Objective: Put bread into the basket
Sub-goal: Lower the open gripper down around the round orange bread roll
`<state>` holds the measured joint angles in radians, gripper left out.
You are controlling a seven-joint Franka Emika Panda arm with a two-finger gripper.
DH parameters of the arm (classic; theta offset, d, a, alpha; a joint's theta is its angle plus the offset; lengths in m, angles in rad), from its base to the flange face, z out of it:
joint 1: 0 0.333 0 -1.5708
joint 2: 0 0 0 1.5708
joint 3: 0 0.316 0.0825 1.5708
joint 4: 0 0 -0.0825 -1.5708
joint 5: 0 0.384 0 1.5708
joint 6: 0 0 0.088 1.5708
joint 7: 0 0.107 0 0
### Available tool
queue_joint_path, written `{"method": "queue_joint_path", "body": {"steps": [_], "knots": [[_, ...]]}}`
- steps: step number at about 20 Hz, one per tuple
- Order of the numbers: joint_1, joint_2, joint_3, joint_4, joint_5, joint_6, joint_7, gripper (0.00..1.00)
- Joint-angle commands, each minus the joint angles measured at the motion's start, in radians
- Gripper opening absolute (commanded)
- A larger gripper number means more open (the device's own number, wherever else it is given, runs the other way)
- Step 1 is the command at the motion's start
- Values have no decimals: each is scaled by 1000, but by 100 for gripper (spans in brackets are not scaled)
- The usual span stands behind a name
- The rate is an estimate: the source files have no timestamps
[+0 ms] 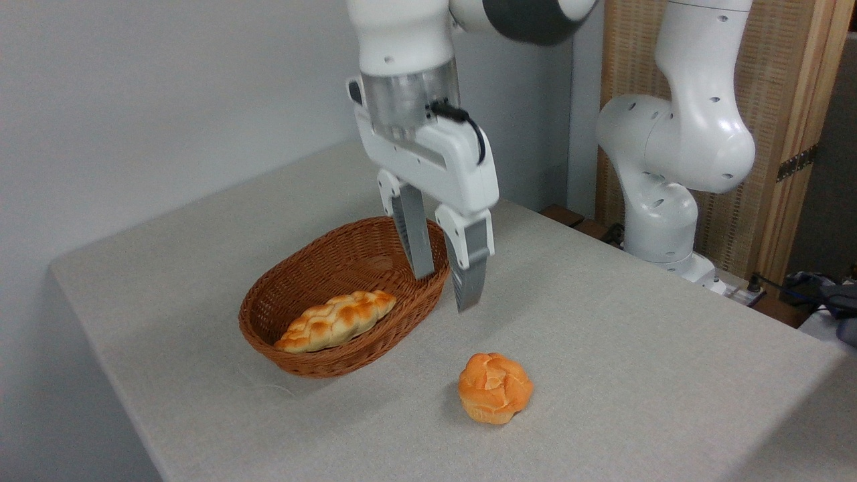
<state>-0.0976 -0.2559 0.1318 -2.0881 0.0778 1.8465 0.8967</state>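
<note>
Two pieces of bread are in view, and only one of them is where the task wants it. Going by size, the grey tabletop (pixel 636 375) comes first, carrying everything. Next is the white robot arm (pixel 676 134), whose base stands at the far right edge and whose wrist reaches in from the top of the picture. Then the brown wicker basket (pixel 268 311), an oval with low flared sides, lying left of centre. Inside it, toward its near wall, rests a long pale braided loaf (pixel 335 321).

The gripper (pixel 445 288) hangs above the tabletop at the basket's right rim, pointing down. Its jaws are spread, with clear air between them and nothing held. One finger shows in front of the basket's rim; the other hangs just outside it.

Smallest is the bun (pixel 495 388), round, orange-golden, with a knotted top, sitting upright on the bare tabletop nearer the camera than the gripper and apart from the basket.

My reading is that the step in hand is the approach: the bun is not yet grasped. The next move calls for carrying the gripper toward the camera until it is over the bun, lowering with the jaws wide enough to straddle its lumpy sides, and closing gently, since a rounded shape could slip out.
</note>
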Motion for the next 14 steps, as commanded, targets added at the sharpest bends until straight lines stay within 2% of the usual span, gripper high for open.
{"method": "queue_joint_path", "body": {"steps": [1,3,7,12,14], "knots": [[-22,-16,49,-110,25,137,11,100],[-27,-8,54,-148,30,200,13,100],[-37,0,88,-175,109,214,15,100],[-39,21,89,-196,111,218,15,100],[-39,27,109,-204,111,218,15,100]]}}
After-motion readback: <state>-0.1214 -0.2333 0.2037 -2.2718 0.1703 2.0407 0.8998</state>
